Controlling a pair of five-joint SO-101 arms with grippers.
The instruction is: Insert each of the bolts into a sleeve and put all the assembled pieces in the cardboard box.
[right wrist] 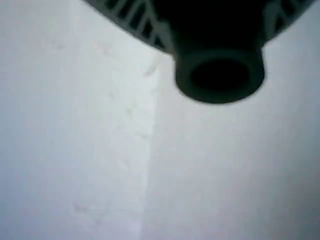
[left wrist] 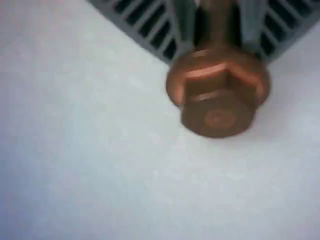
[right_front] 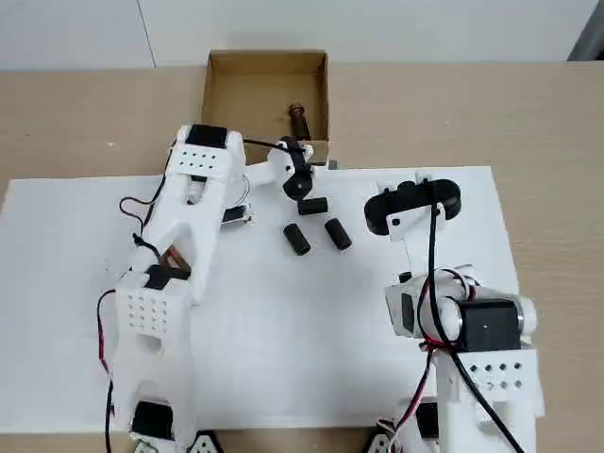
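My left fingers (left wrist: 145, 22) are clamped on a smooth copper bolt (left wrist: 217, 92), hex head outward. My right fingers (right wrist: 125, 15) grip a matte black tubular sleeve (right wrist: 219, 75), bore open, over the white sheet (right_front: 264, 340). The two aren't joined yet. One assembled piece (right_front: 298, 119) lies in the cardboard box (right_front: 219, 94), and three loose sleeves (right_front: 297, 238) sit just outside it. Early going, I'd judge.

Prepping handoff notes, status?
Left gripper shut on copper bolt. Right gripper shut on black sleeve. Three loose sleeves on white sheet between arms; one piece in cardboard box.
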